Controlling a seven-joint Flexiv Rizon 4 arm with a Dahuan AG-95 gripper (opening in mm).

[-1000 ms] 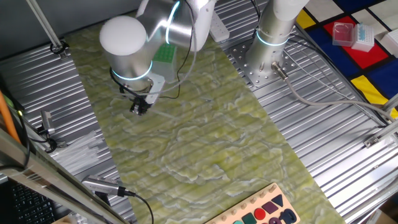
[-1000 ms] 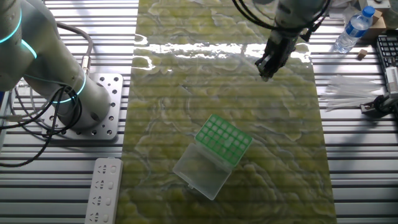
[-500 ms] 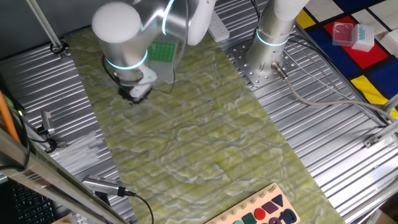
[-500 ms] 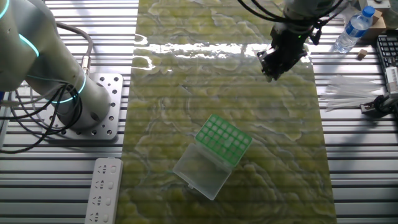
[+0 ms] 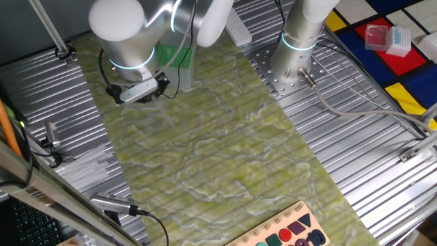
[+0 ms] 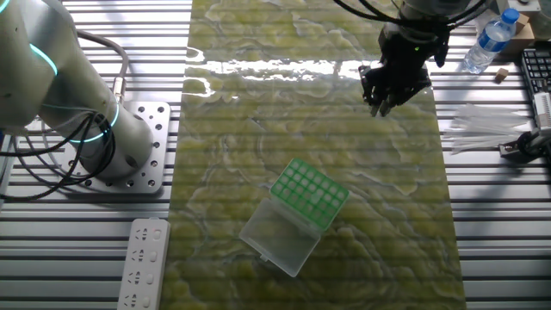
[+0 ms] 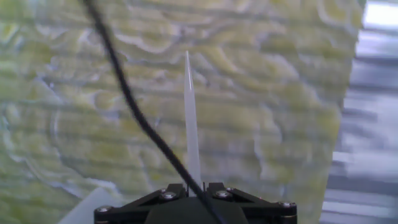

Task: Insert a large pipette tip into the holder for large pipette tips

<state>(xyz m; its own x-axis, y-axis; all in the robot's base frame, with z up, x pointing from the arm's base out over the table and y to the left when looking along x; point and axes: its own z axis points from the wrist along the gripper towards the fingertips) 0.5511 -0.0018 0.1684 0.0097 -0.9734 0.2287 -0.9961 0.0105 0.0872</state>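
Listing the bench from left to right as the other fixed view shows it.

Item: second arm base [image 6: 129, 146], grey, bolted to the slatted metal table [image 6: 86, 250]; idle.

Item: white power strip [image 6: 148, 265], lying on the slats just beside the mat's near-left corner.

Item: green marbled mat [image 6: 258, 103], running down the middle of the table.

Item: holder for large pipette tips [image 6: 310, 193], green gridded top, with a pale translucent body below it. It rests on the mat, well apart from the gripper.

Item: gripper [image 6: 386, 93], dark, above the mat's far-right part, wrist tilted. In the one fixed view it appears as [image 5: 140, 91], near the mat's far-left edge.

Item: large pipette tip [image 7: 191, 124], thin, near-clear, tapered. The hand view shows it standing out straight from between the fingers, wide end gripped, point leading; the pincer is clamped on it. A black cable [image 7: 137, 112] crosses in front.

Item: loose clear tips [image 6: 486, 129], a scatter on the slats right of the mat.

Item: water bottle [image 6: 491, 39], far right.

Handling judgement: the tip is very light, stiff for its size yet thin-walled, smooth and likely slippery. Holding at the wide collar suits it. A hard squeeze could deform it. A sideways knock on the grid could tilt it in the grasp. The narrow end needs to meet a hole squarely.
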